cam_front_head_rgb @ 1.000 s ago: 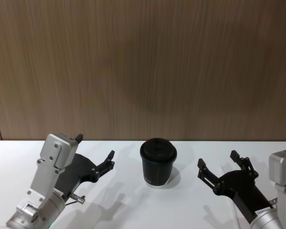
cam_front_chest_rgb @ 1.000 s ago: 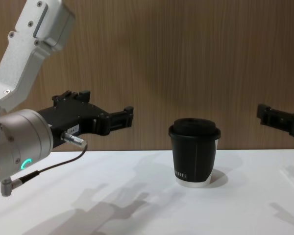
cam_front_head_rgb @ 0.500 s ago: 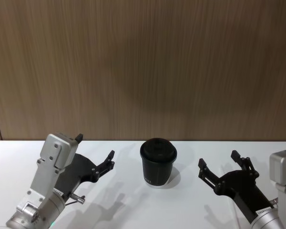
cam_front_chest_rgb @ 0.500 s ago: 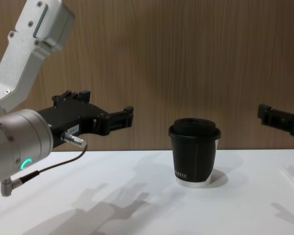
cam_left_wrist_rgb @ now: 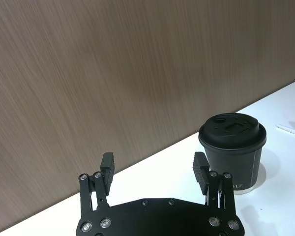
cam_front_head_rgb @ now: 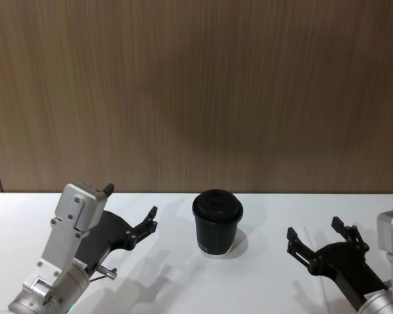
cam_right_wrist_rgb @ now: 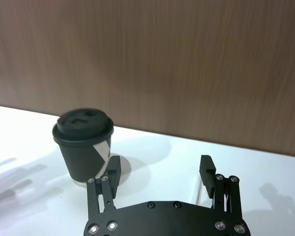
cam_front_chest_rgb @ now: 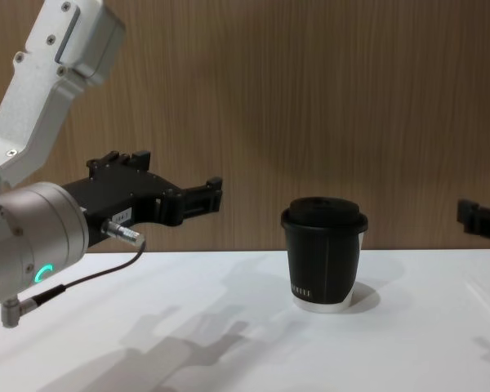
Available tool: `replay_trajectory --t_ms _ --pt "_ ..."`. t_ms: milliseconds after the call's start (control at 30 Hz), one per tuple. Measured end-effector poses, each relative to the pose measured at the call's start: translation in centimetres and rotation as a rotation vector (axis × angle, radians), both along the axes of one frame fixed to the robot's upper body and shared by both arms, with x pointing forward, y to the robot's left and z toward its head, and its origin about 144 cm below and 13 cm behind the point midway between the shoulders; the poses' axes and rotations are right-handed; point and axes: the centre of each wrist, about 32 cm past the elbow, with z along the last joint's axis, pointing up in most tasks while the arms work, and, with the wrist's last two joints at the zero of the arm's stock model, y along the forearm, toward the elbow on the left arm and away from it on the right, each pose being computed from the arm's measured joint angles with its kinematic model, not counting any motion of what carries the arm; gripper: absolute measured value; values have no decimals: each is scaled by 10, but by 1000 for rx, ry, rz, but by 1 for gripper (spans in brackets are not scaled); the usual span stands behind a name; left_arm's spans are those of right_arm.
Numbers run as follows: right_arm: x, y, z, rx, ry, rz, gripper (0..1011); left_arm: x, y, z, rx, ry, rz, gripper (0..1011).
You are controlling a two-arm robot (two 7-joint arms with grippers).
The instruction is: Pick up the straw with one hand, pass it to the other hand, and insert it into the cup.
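Above the white table, left hand and right hand hover spread, empty, flanking the cup.

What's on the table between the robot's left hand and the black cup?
Nothing. The head view shows just bare white table between the left hand and the cup.

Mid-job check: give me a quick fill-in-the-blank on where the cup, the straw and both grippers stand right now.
1. The cup stands upright with its black ___ on.
2. The straw lies flat on the table, on the cup's ___ side.
3. The left gripper and the right gripper hover on either side of the cup, both ___ and empty.
Missing words: lid; right; open.
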Motion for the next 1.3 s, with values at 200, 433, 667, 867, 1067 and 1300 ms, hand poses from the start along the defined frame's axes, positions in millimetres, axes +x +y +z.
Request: replay_trajectory --t_ms 200,433,667,867,1067,1300 --pt "-3 -4 -3 -8 46 -25 1001 0 0 0 0 0 0 1003" --pt "-7 -6 -7 -11 95 -46 1001 0 0 0 0 0 0 1003" --pt "-11 -7 -10 -18 132 -56 1001 0 0 0 0 0 0 1003" --pt "-14 -8 -11 -48 152 -62 1001 0 0 0 0 0 0 1003" --pt "-16 -9 -11 -72 166 -61 1001 0 0 0 0 0 0 1003" --pt "-18 -10 -10 -96 197 -49 1001 0 0 0 0 0 0 1003"
